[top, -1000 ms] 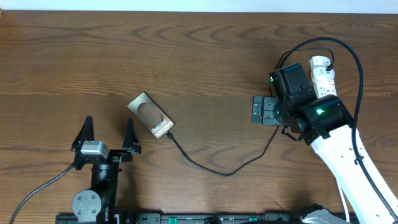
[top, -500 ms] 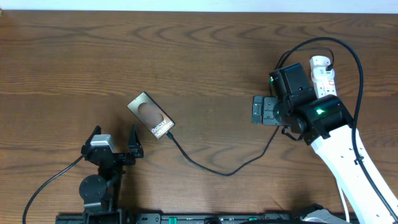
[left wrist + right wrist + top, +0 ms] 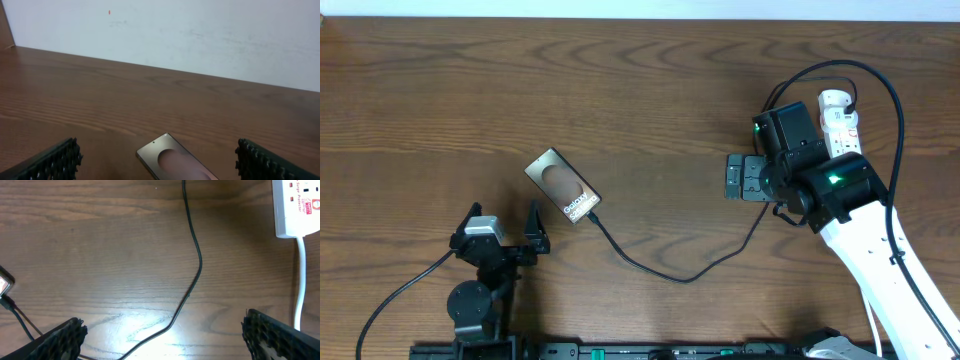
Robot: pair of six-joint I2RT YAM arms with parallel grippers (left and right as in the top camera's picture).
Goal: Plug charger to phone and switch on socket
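**Socket switch next, right arm closest**

My right gripper (image 3: pixel 741 177) hangs with its jaws spread wide and nothing between them. It is just beside the socket (image 3: pixel 297 206), whose white end and cord (image 3: pixel 300 275) show at the upper right of my wrist view. The charger (image 3: pixel 193 255) runs across the table (image 3: pixel 650 90) beneath me. Its tip appears seated in the lower end of the phone (image 3: pixel 563 187), so I judge only the switch remains. To do it well I should narrow the jaws and press straight down with one fingertip. I cannot see the switch, since my own arm (image 3: pixel 860 230) covers the lower part of the socket from above. The charger's slack lies close to my path. Farther off, my left gripper (image 3: pixel 502 222) sits wide and empty near the phone.
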